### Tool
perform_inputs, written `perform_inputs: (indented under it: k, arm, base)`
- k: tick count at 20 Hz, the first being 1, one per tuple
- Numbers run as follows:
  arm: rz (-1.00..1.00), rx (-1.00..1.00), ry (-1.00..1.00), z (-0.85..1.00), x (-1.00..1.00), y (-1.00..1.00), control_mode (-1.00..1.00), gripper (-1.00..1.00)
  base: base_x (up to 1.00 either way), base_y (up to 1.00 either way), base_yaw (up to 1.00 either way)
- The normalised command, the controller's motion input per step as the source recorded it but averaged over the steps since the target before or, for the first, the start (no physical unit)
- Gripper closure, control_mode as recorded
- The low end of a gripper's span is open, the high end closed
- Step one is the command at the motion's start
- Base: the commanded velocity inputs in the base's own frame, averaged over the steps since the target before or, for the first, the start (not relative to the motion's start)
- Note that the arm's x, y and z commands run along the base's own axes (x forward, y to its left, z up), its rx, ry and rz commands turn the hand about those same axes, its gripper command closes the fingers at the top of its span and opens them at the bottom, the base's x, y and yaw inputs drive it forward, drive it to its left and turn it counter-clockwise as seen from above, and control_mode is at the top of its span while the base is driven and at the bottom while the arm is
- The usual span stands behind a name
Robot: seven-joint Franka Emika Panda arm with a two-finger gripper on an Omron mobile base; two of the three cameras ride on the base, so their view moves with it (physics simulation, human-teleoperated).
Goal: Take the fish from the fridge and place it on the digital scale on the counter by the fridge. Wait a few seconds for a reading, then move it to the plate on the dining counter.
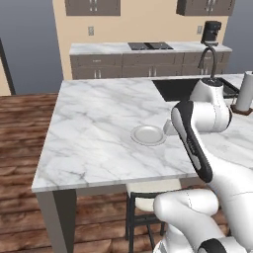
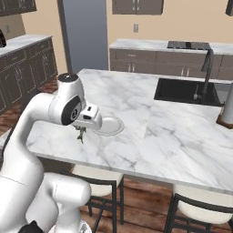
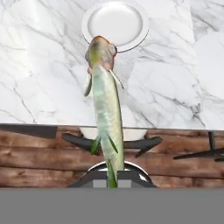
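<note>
So my jaws [image 3: 109,175] are clamped tight on the tail end of the fish [image 3: 105,109], which sticks straight out ahead of them. Just past its head sits the plate [image 3: 115,24], bare, on the marble worktop [image 3: 39,70]; I'm hanging over the worktop's near edge, stools below me. Looks like the last leg: carrying it to the plate. Next I'd push forward a bit until the fish is over the dish, dip down, then let go.

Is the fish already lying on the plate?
No: in the hand view the fish hangs from the gripper by its tail, and the plate beyond it on the dining counter is bare.
</note>
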Motion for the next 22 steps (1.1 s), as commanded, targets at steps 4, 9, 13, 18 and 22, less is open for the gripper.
perform_inputs:
  k: [4, 9, 13, 18, 22]
  arm:
    - [-0.01, 0.0, 0.03, -0.36, 1.0, -0.08, -1.0, 1.0]
    - [-0.01, 0.0, 0.1, -0.09, 0.99, -0.01, -1.0, 1.0]
    - [-0.01, 0.0, 0.13, -0.14, 1.0, 0.0, -1.0, 1.0]
    - [0.0, 0.0, 0.14, -0.32, 0.88, 0.0, -1.0, 1.0]
    - [0.0, 0.0, 0.1, -0.36, 0.76, 0.0, -1.0, 1.0]
  base:
    - [0.0, 0.0, 0.0]
    - [0.0, 0.0, 0.0]
    - [0.0, 0.0, 0.0]
    - [0.0, 0.0, 0.0]
    - [0.0, 0.0, 0.0]
